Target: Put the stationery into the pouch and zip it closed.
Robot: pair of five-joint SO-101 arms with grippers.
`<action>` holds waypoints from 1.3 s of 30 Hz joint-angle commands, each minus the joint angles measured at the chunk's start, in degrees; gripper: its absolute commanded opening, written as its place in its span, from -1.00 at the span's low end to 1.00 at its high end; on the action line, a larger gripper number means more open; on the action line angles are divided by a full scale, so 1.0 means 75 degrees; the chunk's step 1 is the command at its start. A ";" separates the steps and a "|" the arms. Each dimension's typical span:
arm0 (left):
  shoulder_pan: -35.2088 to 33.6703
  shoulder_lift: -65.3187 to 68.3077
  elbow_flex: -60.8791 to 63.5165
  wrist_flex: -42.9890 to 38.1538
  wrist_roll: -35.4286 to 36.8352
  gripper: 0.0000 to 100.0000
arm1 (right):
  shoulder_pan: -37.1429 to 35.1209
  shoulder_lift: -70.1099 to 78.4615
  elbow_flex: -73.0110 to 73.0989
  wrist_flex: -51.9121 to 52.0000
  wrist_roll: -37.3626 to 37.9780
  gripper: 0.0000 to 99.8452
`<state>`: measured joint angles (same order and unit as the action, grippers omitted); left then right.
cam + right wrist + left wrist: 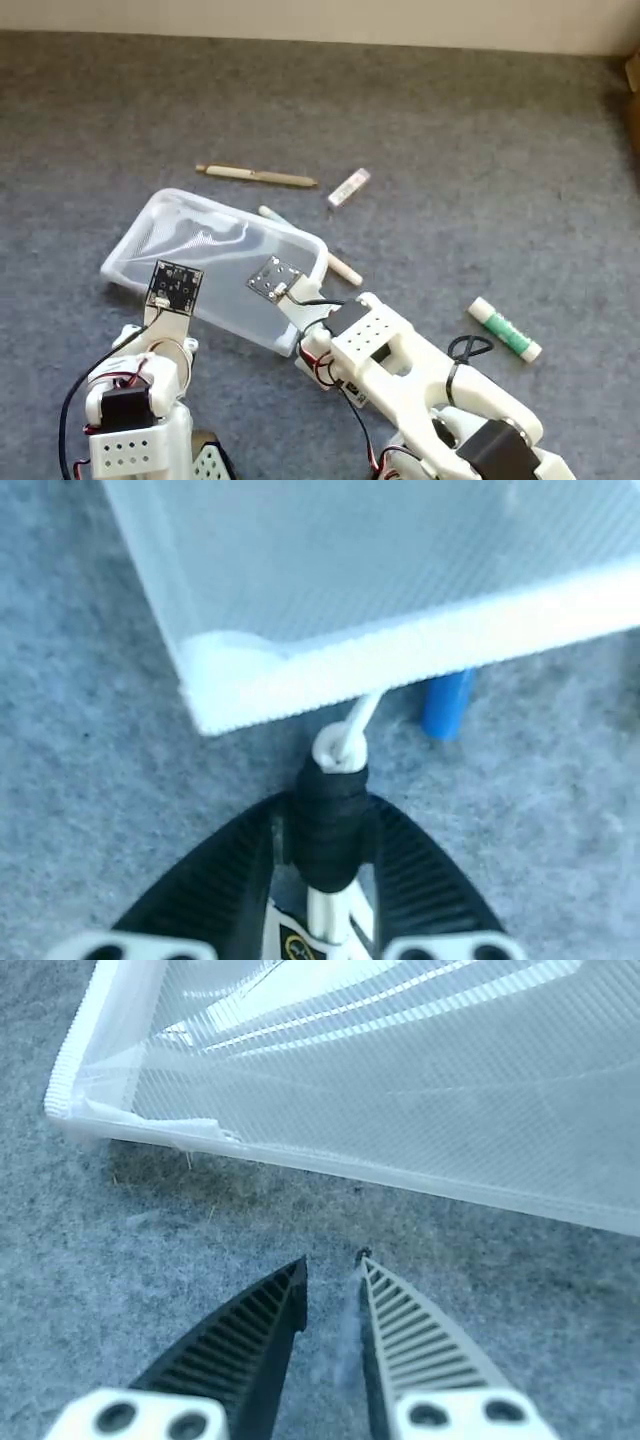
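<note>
Right gripper (pixel 330 812) clamps the zip pull (pixel 326 842) as left gripper (pixel 333 1272) sits, jaws slightly apart, beside the light, floppy pouch (pixel 215 255), probably best held by its stiffer edge.

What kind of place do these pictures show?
Probably a robot test bench: a grey felt-like table cover, white robot arms, and a mesh pouch with a pen and glue stick lying loose nearby.

Left pincer (pixel 333 1260) w/ tips slightly apart over grey carpet (pixel 120 1250); mesh pouch (pixel 400 1090) edge near tips.
</note>
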<state>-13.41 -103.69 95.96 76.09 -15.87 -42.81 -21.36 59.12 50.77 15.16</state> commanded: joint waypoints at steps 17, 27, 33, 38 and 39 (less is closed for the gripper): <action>-0.0088 -0.0064 0.0170 0.0059 -0.0035 -0.80 | 0.0018 -0.3956 0.0979 -0.0076 -0.0070 -0.99; -0.0088 -0.0064 0.0170 0.0059 -0.0035 -0.80 | 0.0018 -0.4964 0.1459 -0.0088 -0.0082 -0.99; -0.0088 -0.0064 0.0170 0.0059 -0.0035 -0.80 | 0.0018 -0.5163 0.1459 -0.0088 -0.0434 -0.99; -0.0088 -0.0064 0.0170 0.0059 -0.0035 -0.80 | 0.0029 -0.5503 0.1471 -0.0053 -0.0504 -0.99; -0.0088 -0.0064 0.0170 0.0059 -0.0035 -0.80 | 0.0029 -0.5585 0.1483 -0.0041 -0.0504 -0.99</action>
<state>-13.41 -103.69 95.96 76.09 -15.87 -42.90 -60.31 70.64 51.12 12.00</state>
